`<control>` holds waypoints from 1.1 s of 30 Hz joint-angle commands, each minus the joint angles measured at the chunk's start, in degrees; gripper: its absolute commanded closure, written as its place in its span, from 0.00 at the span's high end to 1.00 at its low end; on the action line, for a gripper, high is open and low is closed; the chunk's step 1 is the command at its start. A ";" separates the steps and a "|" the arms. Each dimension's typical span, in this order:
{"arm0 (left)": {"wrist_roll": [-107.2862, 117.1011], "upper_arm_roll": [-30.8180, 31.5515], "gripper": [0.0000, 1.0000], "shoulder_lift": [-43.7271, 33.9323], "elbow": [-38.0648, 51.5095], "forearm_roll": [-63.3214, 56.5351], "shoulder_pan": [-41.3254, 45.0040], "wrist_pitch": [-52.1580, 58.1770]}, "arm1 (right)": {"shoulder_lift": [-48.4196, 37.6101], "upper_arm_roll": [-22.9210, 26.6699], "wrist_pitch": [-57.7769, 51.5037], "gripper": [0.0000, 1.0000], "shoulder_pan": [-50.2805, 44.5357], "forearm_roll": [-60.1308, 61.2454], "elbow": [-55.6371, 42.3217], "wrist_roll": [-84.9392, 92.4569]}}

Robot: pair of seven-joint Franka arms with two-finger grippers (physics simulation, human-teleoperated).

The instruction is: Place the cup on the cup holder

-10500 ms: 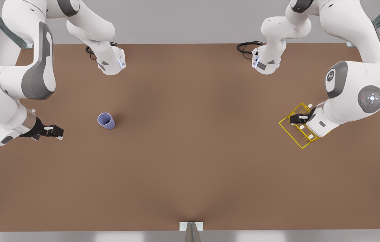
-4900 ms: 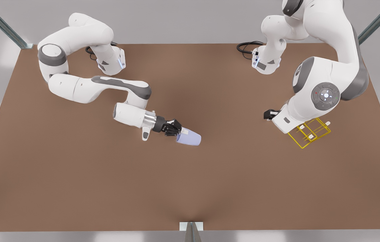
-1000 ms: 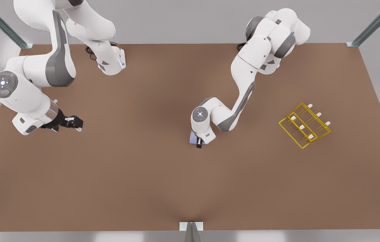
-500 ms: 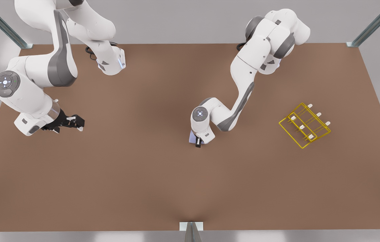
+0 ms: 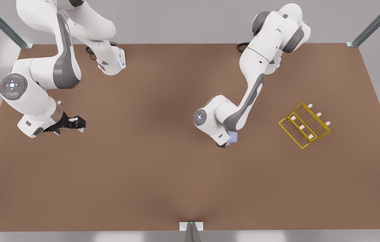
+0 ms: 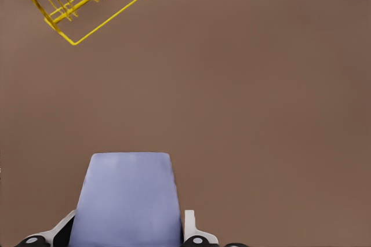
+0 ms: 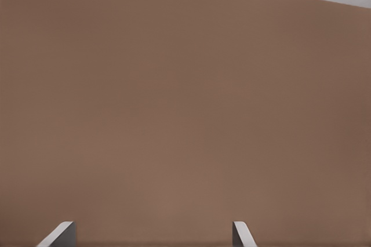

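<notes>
Brown table (image 5: 163,174) carried the cup holder (image 5: 304,125) near the front view's right; left pincer (image 6: 124,236) clamped the cup (image 6: 128,198) short of it, right pincer (image 5: 72,123) waited apart; a misaligned peg could dislodge it

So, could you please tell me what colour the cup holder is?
The cup holder is yellow wire with white-tipped pegs, clearest in the front view.

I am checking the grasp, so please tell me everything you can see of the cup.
The cup is a plain lavender-blue tumbler with no handle and a smooth matt look, tapered in shape. It is held in the left gripper, whose jaws are closed on its sides. In the front view it peeks out under that arm's wrist, near the table's middle, apart from the yellow wire cup holder.
</notes>
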State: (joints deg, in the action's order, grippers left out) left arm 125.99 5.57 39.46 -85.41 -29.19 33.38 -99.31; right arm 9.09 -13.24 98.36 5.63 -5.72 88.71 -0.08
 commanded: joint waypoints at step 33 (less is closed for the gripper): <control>11.56 -2.49 0.74 7.21 -6.96 -55.36 -15.89 36.47 | -0.04 -0.03 -0.01 1.00 0.00 -0.08 -0.12 0.96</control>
State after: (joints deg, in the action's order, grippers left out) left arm 129.63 3.10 46.72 -92.13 -84.48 17.47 -64.34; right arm 9.07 -13.24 98.37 5.63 -5.84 88.62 0.69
